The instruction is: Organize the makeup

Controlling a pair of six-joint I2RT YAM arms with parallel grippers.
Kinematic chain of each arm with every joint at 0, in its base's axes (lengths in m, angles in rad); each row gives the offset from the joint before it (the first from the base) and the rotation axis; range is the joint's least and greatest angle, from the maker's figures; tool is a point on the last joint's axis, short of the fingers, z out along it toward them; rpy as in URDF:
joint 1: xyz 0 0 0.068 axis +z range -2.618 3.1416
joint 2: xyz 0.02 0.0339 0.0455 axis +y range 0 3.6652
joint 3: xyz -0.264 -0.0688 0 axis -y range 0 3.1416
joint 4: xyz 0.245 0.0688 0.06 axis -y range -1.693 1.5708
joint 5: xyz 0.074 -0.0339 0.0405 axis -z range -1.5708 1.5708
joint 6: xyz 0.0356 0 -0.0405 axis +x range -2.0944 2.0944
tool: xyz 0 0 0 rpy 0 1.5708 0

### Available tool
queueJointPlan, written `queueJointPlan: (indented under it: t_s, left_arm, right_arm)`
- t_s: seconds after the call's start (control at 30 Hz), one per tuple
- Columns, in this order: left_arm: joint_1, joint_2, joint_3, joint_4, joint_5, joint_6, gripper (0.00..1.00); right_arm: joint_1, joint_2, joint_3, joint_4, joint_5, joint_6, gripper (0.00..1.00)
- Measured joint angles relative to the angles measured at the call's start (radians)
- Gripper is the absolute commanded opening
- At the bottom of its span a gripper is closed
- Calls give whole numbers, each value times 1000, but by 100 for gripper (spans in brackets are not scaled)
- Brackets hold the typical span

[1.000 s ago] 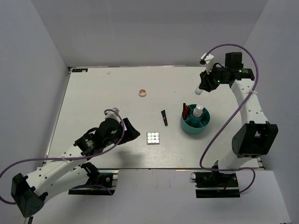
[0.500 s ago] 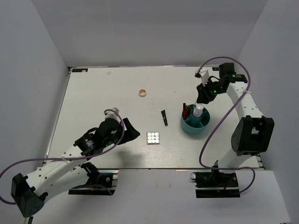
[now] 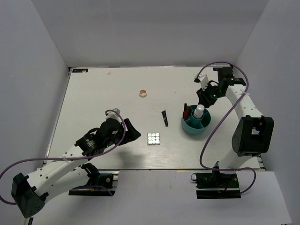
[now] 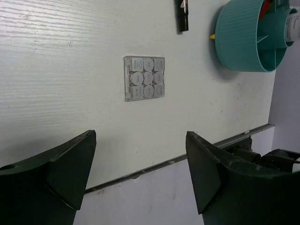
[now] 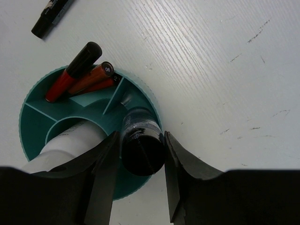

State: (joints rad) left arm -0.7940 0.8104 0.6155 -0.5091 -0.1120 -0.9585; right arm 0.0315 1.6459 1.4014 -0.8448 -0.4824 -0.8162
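Note:
My right gripper (image 3: pixel 203 98) (image 5: pixel 140 152) is shut on a dark vial (image 5: pixel 140 140), held cap-up over the back-right compartment of the teal tub (image 3: pixel 191 126) (image 5: pixel 29 129). The tub holds a white bottle (image 3: pixel 199 111) (image 5: pixel 70 140) and red-and-black pencils (image 3: pixel 186 111) (image 5: pixel 77 75). A black tube (image 3: pixel 164 117) (image 4: pixel 182 16) lies left of the tub. The square palette (image 3: pixel 153 138) (image 4: pixel 144 78) lies nearer the front. A round peach compact (image 3: pixel 143 93) sits far back. My left gripper (image 3: pixel 133 133) (image 4: pixel 140 136) is open and empty, left of the palette.
The tub (image 4: pixel 243 35) also shows in the left wrist view, at the top right. The table's front edge with its metal rail (image 4: pixel 197 152) runs just beyond the palette. White walls enclose the table on three sides.
My right gripper has moved from the back right down and inward to the tub, carrying the vial into it. The left arm has not moved.

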Motion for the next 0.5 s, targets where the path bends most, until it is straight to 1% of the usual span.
queueJointPlan:
  t_s: [0.03, 0.07, 0.13, 0.17, 0.2, 0.3, 0.43, 0.5]
  left_arm:
    - [0, 0, 0, 2, 1, 0, 87]
    - [0, 0, 0, 3, 1, 0, 86]
    - [0, 0, 0, 6, 2, 0, 86]
    - [0, 0, 0, 6, 2, 0, 86]
    - [0, 0, 0, 8, 2, 0, 86]
    - [0, 0, 0, 10, 2, 0, 86]
    - [0, 8, 0, 16, 6, 0, 86]
    - [0, 10, 0, 17, 8, 0, 86]
  right_arm:
    - [2, 0, -4, 3, 3, -1, 27]
    - [4, 0, -7, 3, 6, -3, 31]
    - [8, 0, -10, 5, 9, -3, 46]
    - [10, 0, -10, 5, 9, -2, 50]
    - [10, 0, -10, 5, 9, 0, 57]
    - [13, -3, -10, 5, 8, 6, 60]
    - [15, -12, -10, 6, 8, 23, 60]
    - [14, -17, -8, 6, 8, 28, 59]
